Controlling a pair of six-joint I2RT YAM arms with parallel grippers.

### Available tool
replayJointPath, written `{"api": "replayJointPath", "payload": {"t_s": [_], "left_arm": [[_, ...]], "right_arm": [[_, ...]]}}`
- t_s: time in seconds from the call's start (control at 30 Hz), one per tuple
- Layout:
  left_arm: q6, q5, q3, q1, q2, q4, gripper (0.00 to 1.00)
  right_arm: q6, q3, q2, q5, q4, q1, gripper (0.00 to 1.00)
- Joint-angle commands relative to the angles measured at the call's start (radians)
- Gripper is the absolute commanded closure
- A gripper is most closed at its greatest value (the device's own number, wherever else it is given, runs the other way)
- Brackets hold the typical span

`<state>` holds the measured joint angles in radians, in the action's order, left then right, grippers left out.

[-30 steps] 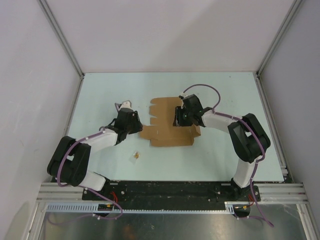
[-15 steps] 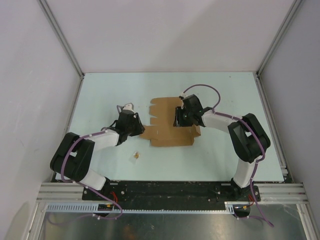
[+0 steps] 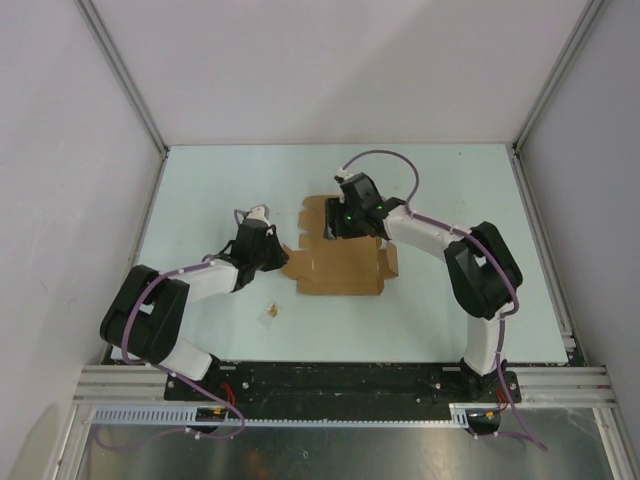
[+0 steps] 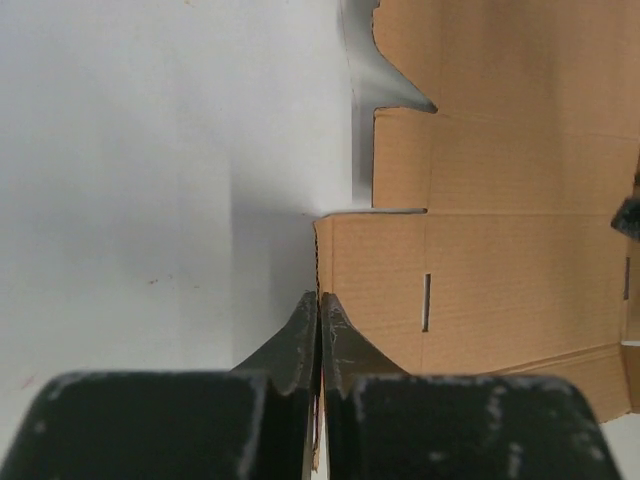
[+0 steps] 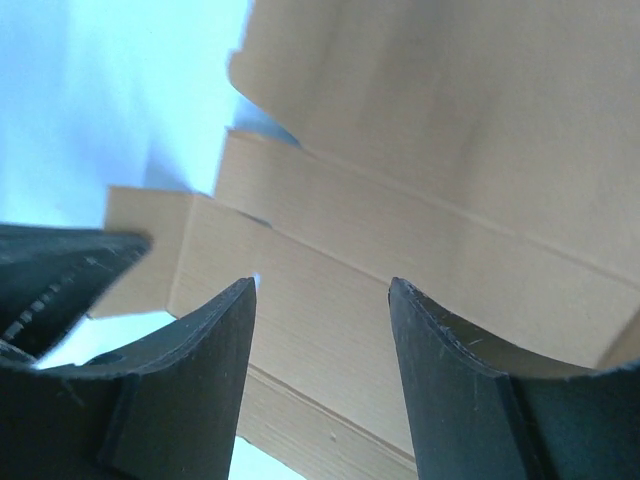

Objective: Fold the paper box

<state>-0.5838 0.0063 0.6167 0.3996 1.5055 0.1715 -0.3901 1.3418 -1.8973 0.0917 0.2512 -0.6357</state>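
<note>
Your left gripper point(image 4: 320, 298) is pressed together, pinching the left edge of the paper box point(image 3: 338, 270), which lies flat near the middle of the table point(image 3: 200, 190). Your right gripper point(image 5: 320, 290) is spread over the sheet's far flaps; contact cannot be determined.

Pale blue tabletop point(image 3: 200, 180), plain white walls point(image 3: 330, 70) on three sides, aluminium corner posts point(image 3: 122, 75), even light
</note>
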Motion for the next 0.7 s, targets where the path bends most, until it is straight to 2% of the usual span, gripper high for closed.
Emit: {"api": "replayJointPath", "payload": {"t_s": [0.0, 0.17, 0.3, 0.53, 0.67], "left_arm": [[-0.001, 0.024, -0.017, -0.007, -0.034, 0.022, 1.00], [-0.002, 0.053, -0.038, -0.007, -0.068, 0.037, 1.00], [-0.005, 0.069, -0.058, -0.007, -0.111, 0.051, 1.00], [-0.019, 0.106, -0.077, -0.005, -0.162, 0.080, 1.00], [-0.021, 0.112, -0.080, -0.005, -0.169, 0.088, 1.00]], "right_arm": [[0.014, 0.210, -0.101, -0.133, 0.176, -0.067, 0.38], [0.002, 0.472, -0.252, -0.274, 0.351, -0.134, 0.36], [-0.052, 0.658, -0.342, -0.300, 0.454, -0.151, 0.35], [-0.084, 0.882, -0.468, -0.386, 0.625, -0.197, 0.35], [-0.111, 0.947, -0.517, -0.421, 0.677, -0.222, 0.35]]}}
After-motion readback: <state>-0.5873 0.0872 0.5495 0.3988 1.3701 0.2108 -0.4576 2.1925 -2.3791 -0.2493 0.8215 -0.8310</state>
